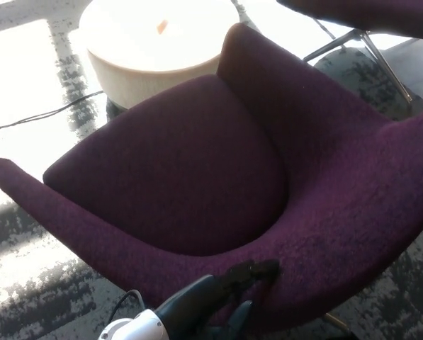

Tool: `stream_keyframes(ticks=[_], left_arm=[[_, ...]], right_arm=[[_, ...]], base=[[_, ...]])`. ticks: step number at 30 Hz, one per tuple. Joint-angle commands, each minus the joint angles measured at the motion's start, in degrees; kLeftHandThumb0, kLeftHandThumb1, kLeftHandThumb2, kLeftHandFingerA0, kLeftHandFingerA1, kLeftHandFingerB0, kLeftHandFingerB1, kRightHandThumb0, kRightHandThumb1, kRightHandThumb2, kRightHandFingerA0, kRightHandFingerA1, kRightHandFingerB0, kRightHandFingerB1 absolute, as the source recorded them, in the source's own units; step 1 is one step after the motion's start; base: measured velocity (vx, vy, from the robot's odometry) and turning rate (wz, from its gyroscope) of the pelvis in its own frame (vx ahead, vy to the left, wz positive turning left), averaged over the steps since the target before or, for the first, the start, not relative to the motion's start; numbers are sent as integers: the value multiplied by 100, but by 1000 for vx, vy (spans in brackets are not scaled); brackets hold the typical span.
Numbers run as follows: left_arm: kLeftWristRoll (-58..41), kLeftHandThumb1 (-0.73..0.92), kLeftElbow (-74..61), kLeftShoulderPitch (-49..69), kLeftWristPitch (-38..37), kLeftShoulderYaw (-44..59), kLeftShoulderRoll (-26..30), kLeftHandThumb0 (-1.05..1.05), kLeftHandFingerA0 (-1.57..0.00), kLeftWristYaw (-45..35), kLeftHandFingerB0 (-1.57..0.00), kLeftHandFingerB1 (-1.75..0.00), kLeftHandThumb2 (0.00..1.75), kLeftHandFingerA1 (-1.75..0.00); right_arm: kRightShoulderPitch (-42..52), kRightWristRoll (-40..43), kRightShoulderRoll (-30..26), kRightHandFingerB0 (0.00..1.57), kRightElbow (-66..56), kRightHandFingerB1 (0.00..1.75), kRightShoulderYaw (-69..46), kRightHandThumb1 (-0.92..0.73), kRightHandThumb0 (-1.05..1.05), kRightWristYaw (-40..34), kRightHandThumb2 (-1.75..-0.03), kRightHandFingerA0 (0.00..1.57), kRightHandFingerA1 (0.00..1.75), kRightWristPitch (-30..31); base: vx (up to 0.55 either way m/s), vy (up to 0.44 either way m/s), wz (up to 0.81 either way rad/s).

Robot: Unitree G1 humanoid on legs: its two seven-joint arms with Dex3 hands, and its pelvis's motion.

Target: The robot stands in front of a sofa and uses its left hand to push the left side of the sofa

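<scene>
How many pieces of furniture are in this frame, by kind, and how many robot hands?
Purple sofa chairs: 2, the near sofa and another at the top edge
Round white tables: 1
Robot hands: 1, the left robot hand on the near sofa
Total: 4

**Around the edges of the frame**

At the top centre we are seeing a round cream table (154, 49) glowing under strong light, with a small orange mark (161, 27) lying on its top. A thin black cable (41, 115) is trailing across the bright floor at the left. In the upper right we are catching a second purple chair (367, 13) standing on slanted metal legs (381, 60). Mottled grey carpet (34, 297) is showing at the lower left.
</scene>
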Motion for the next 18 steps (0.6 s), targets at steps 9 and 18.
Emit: stream_keyframes(ticks=[9, 18], left_arm=[[18, 89, 50, 145, -62, -166, 35, -88, 0, -436, 0, -14, 122, -14], [84, 87, 29, 160, 67, -115, 206, -88, 0, -391, 0, -14, 122, -15]], right_arm=[[-18, 4, -90, 0, 23, 84, -39, -58, -92, -22, -138, 49, 112, -26], [4, -38, -100, 0, 16, 82, 2, -59, -88, -57, -137, 50, 110, -28]], base=[[0, 0, 0], [0, 0, 0]])
